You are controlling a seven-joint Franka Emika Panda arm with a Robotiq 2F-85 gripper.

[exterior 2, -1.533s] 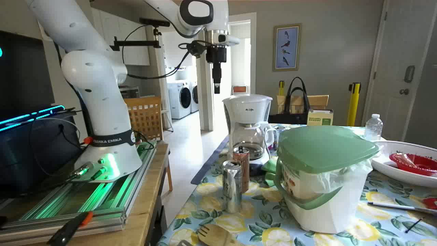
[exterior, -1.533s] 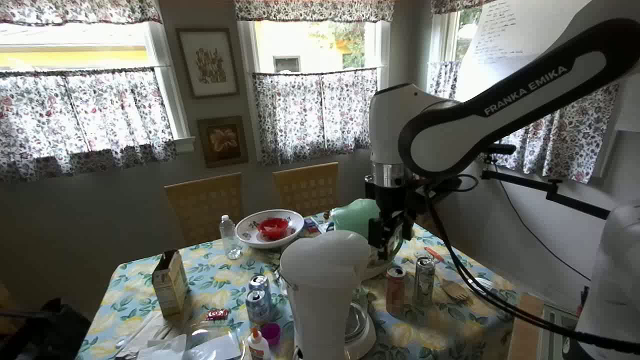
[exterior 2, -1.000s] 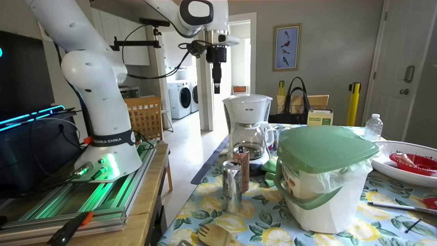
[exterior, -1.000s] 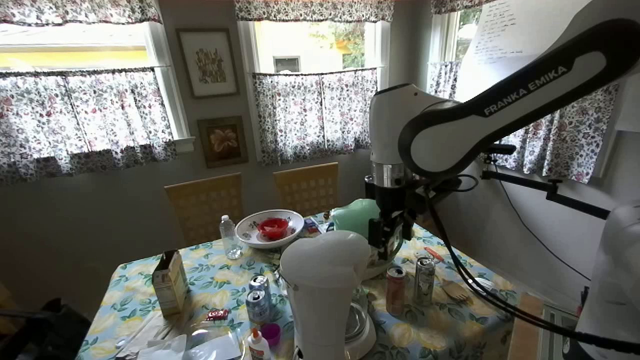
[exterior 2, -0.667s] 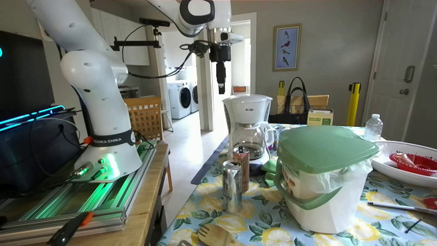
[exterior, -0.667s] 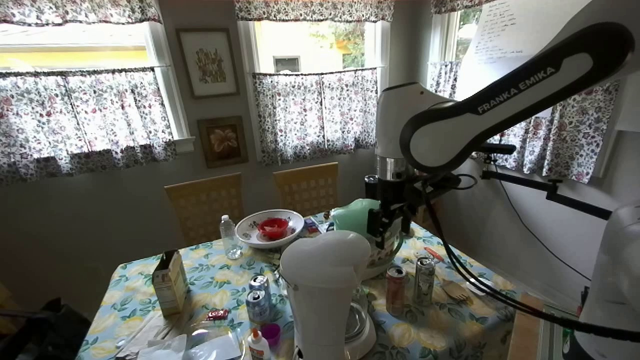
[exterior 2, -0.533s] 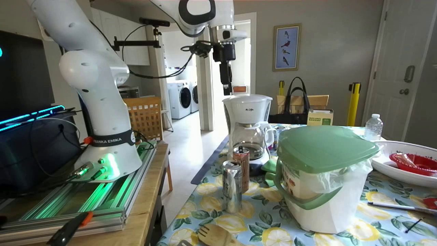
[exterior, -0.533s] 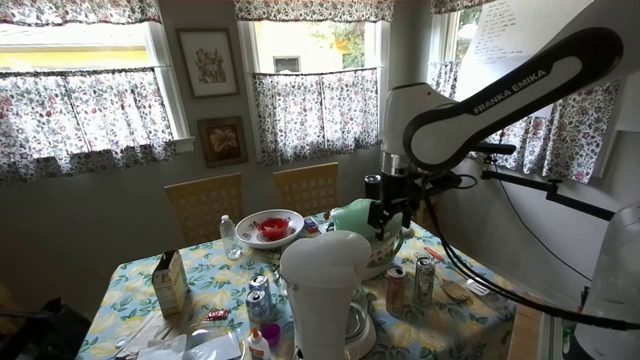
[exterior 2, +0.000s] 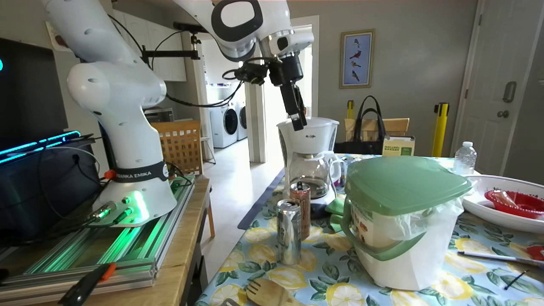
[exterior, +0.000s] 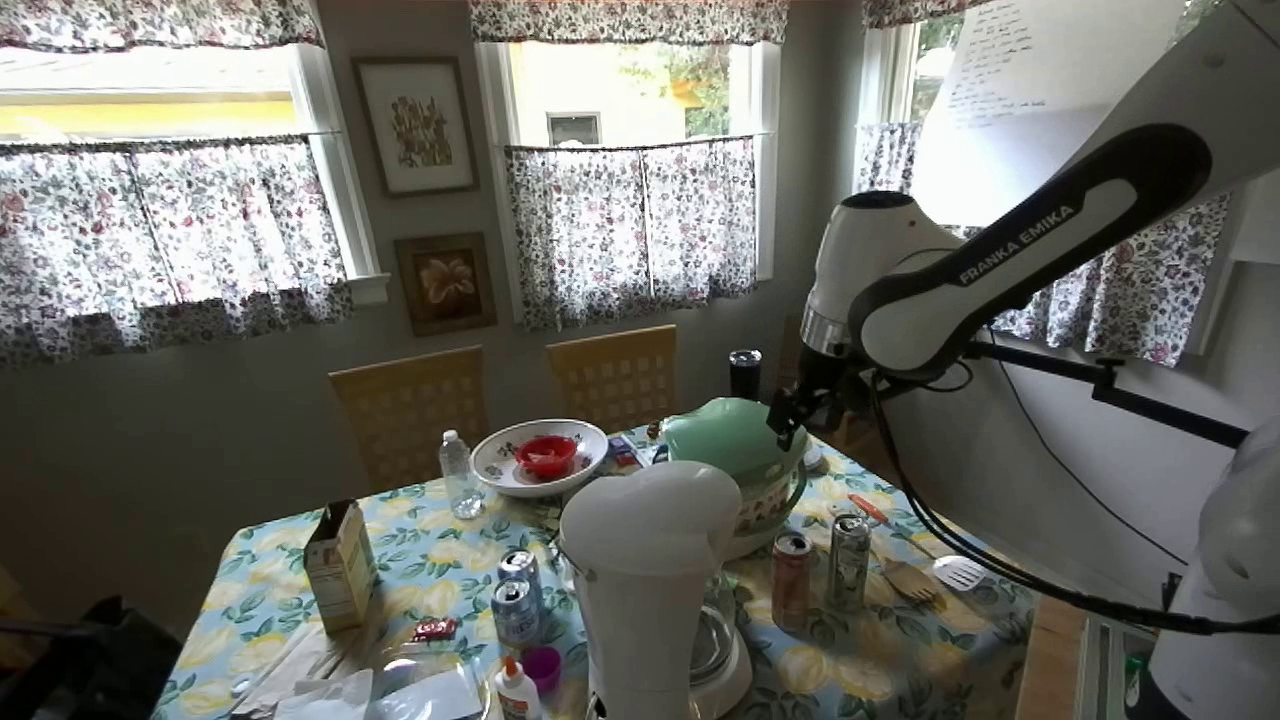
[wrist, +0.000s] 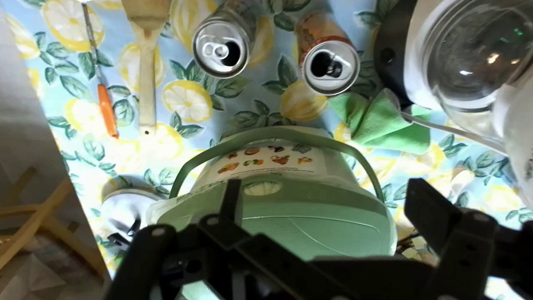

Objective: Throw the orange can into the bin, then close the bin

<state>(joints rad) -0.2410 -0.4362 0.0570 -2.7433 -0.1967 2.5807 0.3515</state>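
The orange can (wrist: 320, 35) stands upright on the flowered tablecloth; in an exterior view the orange can (exterior 2: 304, 204) is partly behind a silver can. Beside them is the bin (exterior 2: 408, 255), white with a pale green lid (exterior 2: 403, 182) lying over its top and a plastic bag showing under the rim. Tilted and above the table, my gripper (exterior 2: 299, 123) hangs on the coffee maker's side of that view. In the wrist view my gripper (wrist: 324, 195) is open, its fingers spread wide across the lid, which lies below with nothing held between them.
Close to the orange can stand the silver can (wrist: 222, 48) and a white coffee maker (exterior: 650, 560). A wooden utensil (wrist: 146, 79), an orange-handled tool (wrist: 107, 110) and a green cloth (wrist: 387, 125) lie around the bin. A white bowl (exterior: 540, 480) sits beyond it.
My gripper has gone from pointing straight down to tilted, with its fingertips swung towards the bin and shifted sideways. The arm has bent with it. Can and bin have stayed in place.
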